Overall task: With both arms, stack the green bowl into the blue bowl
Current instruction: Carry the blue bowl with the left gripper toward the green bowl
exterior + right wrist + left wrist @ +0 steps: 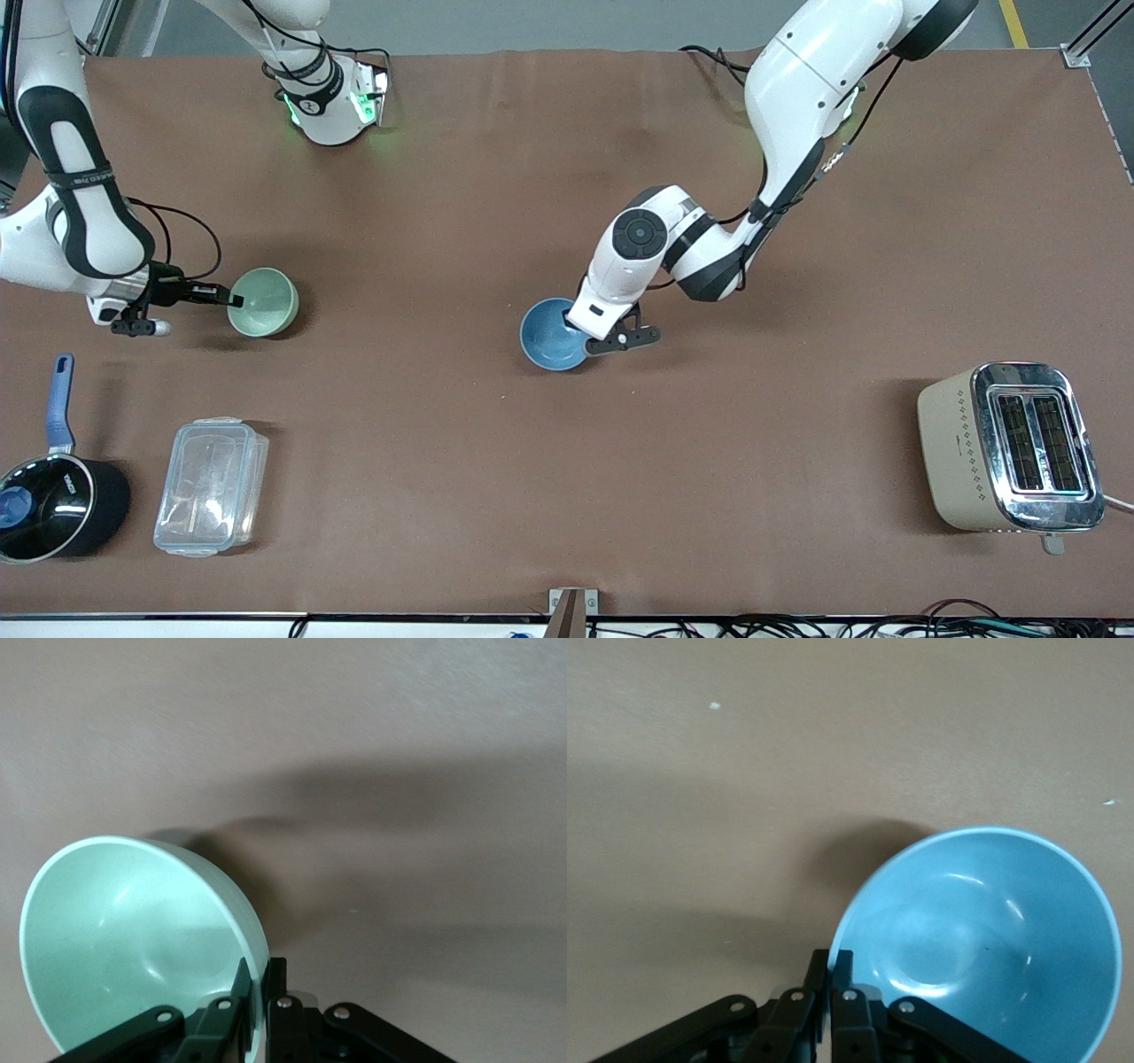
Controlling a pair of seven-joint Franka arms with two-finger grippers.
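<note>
The green bowl sits toward the right arm's end of the table, tilted. My right gripper is shut on its rim; in the right wrist view the gripper has one finger inside the green bowl and one outside. The blue bowl is near the table's middle, tilted. My left gripper is shut on its rim; in the left wrist view the gripper pinches the edge of the blue bowl.
A black saucepan with a blue handle and a clear lidded container stand nearer the front camera at the right arm's end. A beige toaster stands at the left arm's end. The table is brown.
</note>
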